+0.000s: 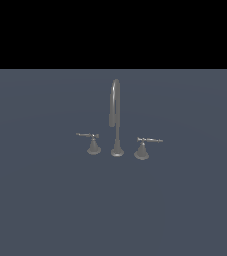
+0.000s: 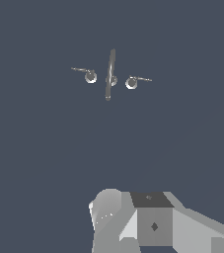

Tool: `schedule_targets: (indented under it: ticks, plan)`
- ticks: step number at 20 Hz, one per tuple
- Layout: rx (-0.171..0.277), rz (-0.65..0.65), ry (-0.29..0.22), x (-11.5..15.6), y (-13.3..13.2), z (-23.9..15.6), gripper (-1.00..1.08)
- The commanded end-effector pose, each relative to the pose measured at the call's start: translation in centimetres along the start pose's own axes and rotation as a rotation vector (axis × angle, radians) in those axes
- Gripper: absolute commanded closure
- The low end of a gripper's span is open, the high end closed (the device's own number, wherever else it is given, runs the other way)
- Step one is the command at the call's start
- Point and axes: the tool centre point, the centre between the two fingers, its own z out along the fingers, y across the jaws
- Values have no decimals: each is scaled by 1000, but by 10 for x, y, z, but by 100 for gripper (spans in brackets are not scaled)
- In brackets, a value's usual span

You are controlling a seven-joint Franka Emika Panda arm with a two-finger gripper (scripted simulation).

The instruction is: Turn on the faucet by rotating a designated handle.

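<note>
Exterior view showed the handle (image 1: 144, 145), rigid slick metal; its thin bar's tip looked best for leverage; jaws' state could not be told.

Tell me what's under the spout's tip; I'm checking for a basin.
Only bare grey floor shows under the spout tip; no basin. The spout hides a thin strip behind it.

Open floor (image 1: 45, 210) all round the faucet (image 1: 115, 117). Near the handle (image 1: 146, 144), only the spout base (image 1: 117, 150) stands beside it; twin handle (image 1: 90, 140) sits beyond that.
</note>
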Motion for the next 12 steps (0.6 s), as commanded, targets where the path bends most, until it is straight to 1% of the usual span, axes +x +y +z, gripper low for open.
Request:
schedule_targets:
  ticks: [1,4,9,12]
  plan:
    - [0,0,0,0,0,0,108]
    - [6,0,-2,1,0,0,108]
    - [31,-1,-10,4,-1,0,108]
    - [35,-2,-11,4,-1,0,108]
